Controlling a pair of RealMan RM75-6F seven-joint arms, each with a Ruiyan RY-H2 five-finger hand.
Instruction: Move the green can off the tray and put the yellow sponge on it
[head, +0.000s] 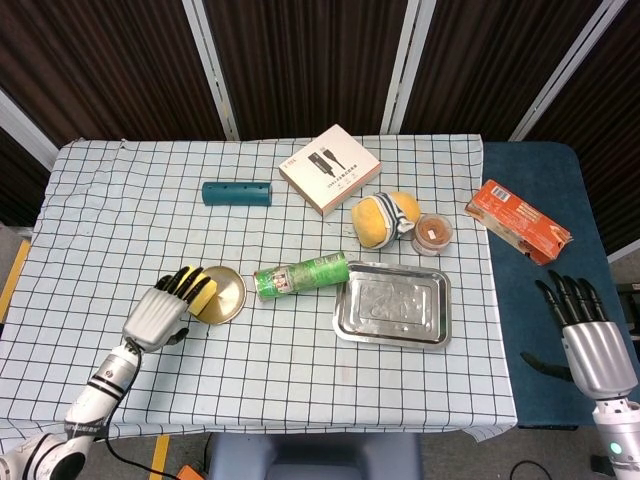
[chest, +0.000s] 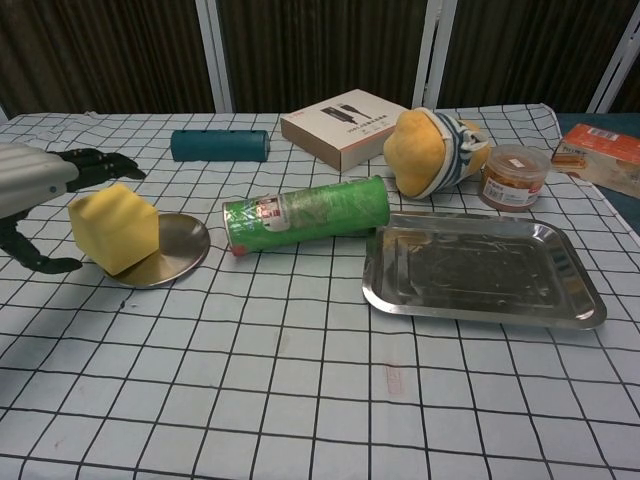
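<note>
Green can (head: 300, 275) lying on its side on the checked cloth, off the tray (head: 393, 305), one end touching the rim. Yellow sponge (chest: 113, 227) resting on a small round metal dish (chest: 167, 251), partly hidden in the head view by the left robot hand (head: 165, 308): fingers apart, reaching over the top, thumb low beside it; contact hard to judge. Right robot hand (head: 583, 330) spread, holding nothing, over the blue right part of the table. Dark curtains behind the table (head: 120, 210).
</note>
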